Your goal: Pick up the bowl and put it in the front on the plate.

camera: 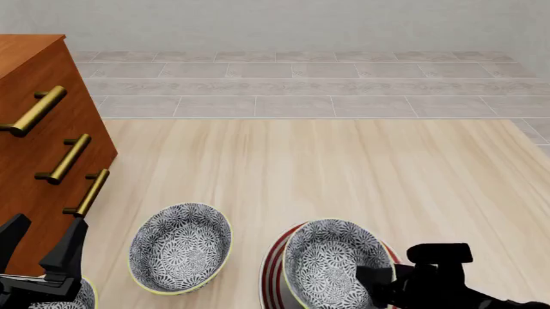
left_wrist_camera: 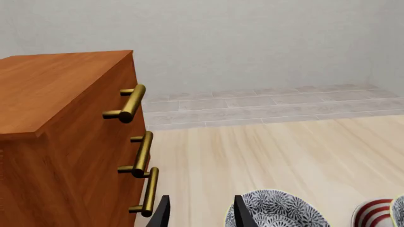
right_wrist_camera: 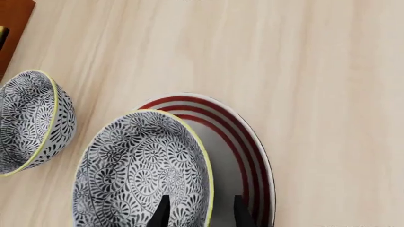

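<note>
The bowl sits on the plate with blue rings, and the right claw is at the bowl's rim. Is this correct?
Not quite: the plate's rings are red, not blue, as the right wrist view shows. The rest holds: the bowl sits on that plate, and the right claw is at the bowl's rim, one finger inside and one outside.

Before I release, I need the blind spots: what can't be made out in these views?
- Right gripper: whether the fingers pinch the bowl rim; right wrist view's edge cuts them off.
- Plate: near side hidden in the front view by the bowl and right arm.
- Third bowl: mostly cut off by the front view's edge and left gripper.
</note>
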{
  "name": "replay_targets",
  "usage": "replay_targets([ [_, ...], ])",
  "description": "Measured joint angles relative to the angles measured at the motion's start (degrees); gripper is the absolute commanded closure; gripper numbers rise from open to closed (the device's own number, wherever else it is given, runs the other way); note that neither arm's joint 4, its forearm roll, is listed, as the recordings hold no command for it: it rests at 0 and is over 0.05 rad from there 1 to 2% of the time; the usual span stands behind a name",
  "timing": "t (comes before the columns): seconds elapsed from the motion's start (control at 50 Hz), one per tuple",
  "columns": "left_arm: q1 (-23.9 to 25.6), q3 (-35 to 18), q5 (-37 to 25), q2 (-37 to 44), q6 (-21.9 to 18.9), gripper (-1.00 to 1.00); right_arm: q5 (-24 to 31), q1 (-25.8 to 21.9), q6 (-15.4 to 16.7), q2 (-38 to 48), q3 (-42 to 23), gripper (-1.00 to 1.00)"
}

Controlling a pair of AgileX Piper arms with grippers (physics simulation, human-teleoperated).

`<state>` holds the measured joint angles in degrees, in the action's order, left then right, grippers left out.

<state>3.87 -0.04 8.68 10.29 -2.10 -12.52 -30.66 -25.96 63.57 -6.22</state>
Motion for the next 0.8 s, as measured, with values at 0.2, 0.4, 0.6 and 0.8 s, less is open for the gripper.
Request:
replay_targets([
  [0.2,0.02,0.00,-0.05,-0.09,0.00,-1.00,6.32,-0.35,0.36,-5.83,-1.37,-1.00],
  [0.4,0.07,0.00,-0.13,-0.24,-0.02,-1.00,15.46,-0.91,1.32,-13.12,-4.98,-1.00],
  [0.6,0.14,0.00,-0.34,-0.52,-0.06,-1.00,23.36,-0.76,2.86,-18.53,-9.56,-1.00],
  [0.8,0.17,0.00,-0.58,-0.79,-0.11,-1.00,29.20,-0.28,4.42,-21.65,-13.76,-1.00],
])
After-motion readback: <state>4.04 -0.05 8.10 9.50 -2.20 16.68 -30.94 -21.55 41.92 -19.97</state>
